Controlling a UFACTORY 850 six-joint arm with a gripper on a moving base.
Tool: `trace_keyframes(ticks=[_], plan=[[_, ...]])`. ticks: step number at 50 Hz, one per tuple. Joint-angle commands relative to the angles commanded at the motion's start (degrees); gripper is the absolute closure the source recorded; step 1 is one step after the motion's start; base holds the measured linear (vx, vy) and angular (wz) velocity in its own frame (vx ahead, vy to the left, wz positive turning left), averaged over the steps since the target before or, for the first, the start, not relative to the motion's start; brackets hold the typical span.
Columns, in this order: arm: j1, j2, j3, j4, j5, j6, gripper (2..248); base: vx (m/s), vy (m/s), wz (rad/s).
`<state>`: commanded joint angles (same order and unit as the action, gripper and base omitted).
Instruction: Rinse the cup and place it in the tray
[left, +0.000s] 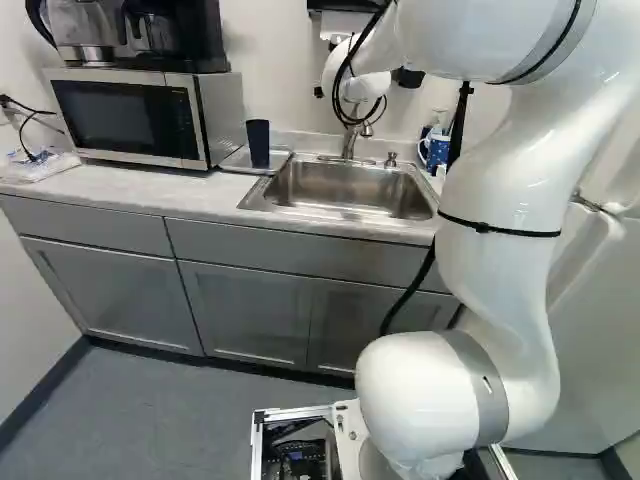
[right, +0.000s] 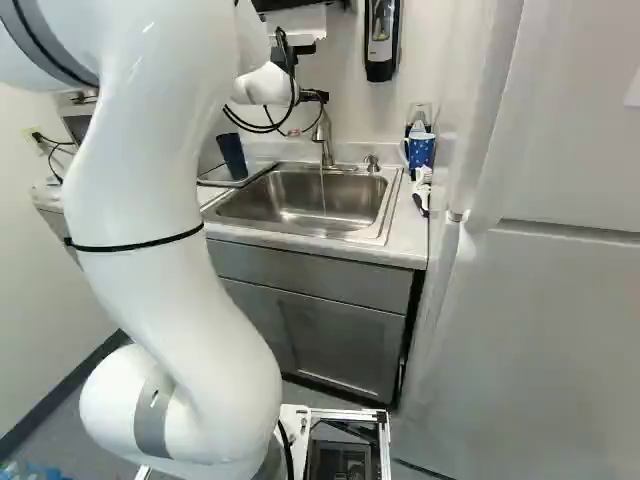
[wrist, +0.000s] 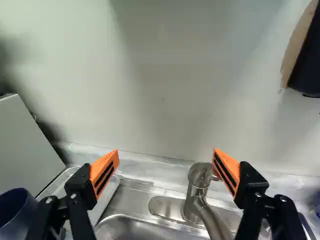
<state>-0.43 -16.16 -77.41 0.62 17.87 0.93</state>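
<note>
My gripper is raised near the wall over the back of the sink, mostly hidden by the wrist. In the wrist view the gripper stands wide open, nothing held, with the faucet below and between its fingers. The dark blue cup stands upright, apparently on the tray between microwave and sink. Beside one finger, the wrist view shows the cup with its mouth up and part of the tray. A thin stream of water falls into the sink.
The microwave stands left of the tray. A patterned blue mug and a soap pump are on the sink's right side. A white refrigerator borders the counter there. A dispenser hangs on the wall.
</note>
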Motion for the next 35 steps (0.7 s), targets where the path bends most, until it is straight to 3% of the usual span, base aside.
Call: trace_keyframes(ticks=[35], plan=[[0.42, 0.00, 0.00, 0.00, -3.52, 0.00, 3, 0.000, 0.000, 0.000]])
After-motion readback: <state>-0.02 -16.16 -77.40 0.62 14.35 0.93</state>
